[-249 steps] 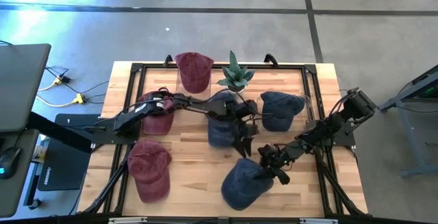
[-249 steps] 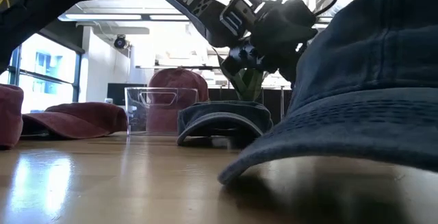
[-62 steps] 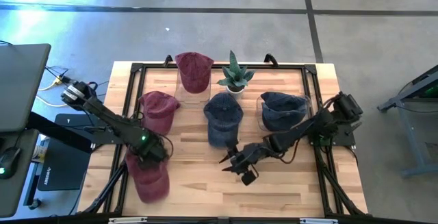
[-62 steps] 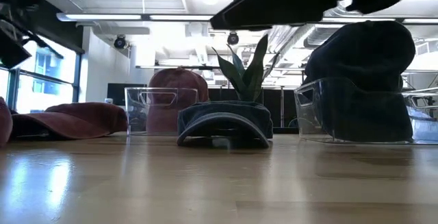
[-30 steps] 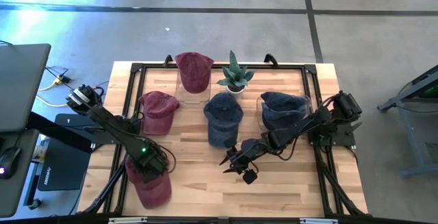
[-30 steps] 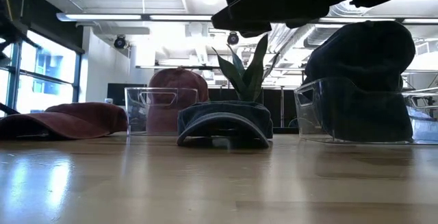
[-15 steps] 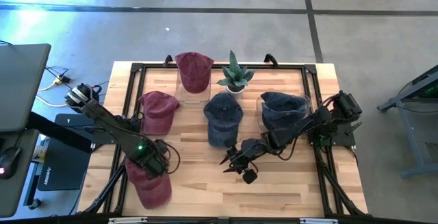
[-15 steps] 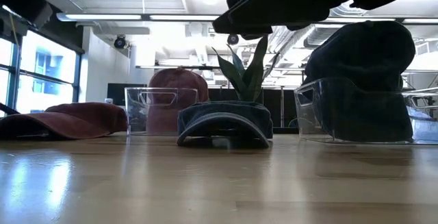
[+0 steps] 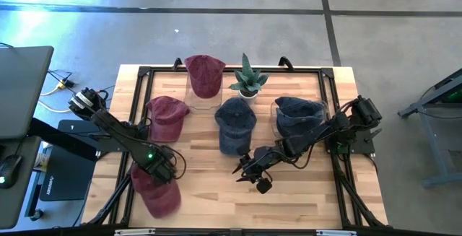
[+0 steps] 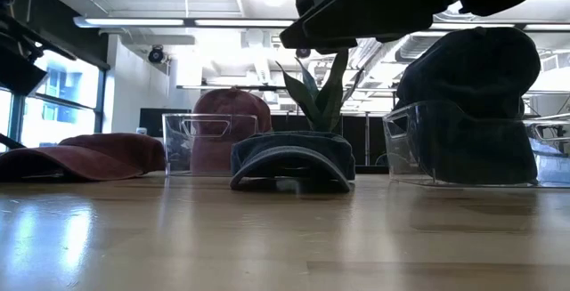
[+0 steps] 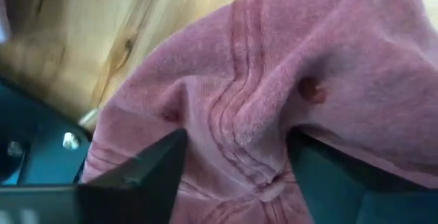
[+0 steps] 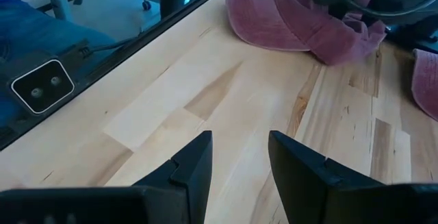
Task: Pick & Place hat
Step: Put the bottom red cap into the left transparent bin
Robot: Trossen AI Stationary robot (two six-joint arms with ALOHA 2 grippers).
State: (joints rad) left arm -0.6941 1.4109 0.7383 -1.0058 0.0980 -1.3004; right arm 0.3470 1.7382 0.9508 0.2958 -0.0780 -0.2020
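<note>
Left gripper [image 9: 164, 169] is seen low over the front-left of the table [image 9: 202, 185], its fingers [image 11: 147, 166] spread apart on either side of a bunched fold of the maroon hat [image 9: 157, 194], w/ no firm pinch visible; fabric fills the left wrist view. That hat lies at the table's front-left corner, partly covered by the gripper from above. Behind it a second maroon cap [image 9: 164, 117] is laid flat, and a third maroon cap [image 9: 204, 73] is set in a clear bin [image 10: 198, 142] at the back. At centre a navy cap [image 9: 235, 124] is seen in front of a potted plant [image 9: 248, 77]. Right gripper [image 9: 249, 172] is held above bare wood at front-centre, fingers [image 12: 195, 162] parted w/ nothing between them. Further right another navy hat [image 9: 296, 115] is seated in a clear container [image 10: 463, 144]. In the low view the front-left hat is out of frame, and the right arm cuts across the top, above the plant. A laptop [image 9: 22, 92] is cut off at the left edge.
</note>
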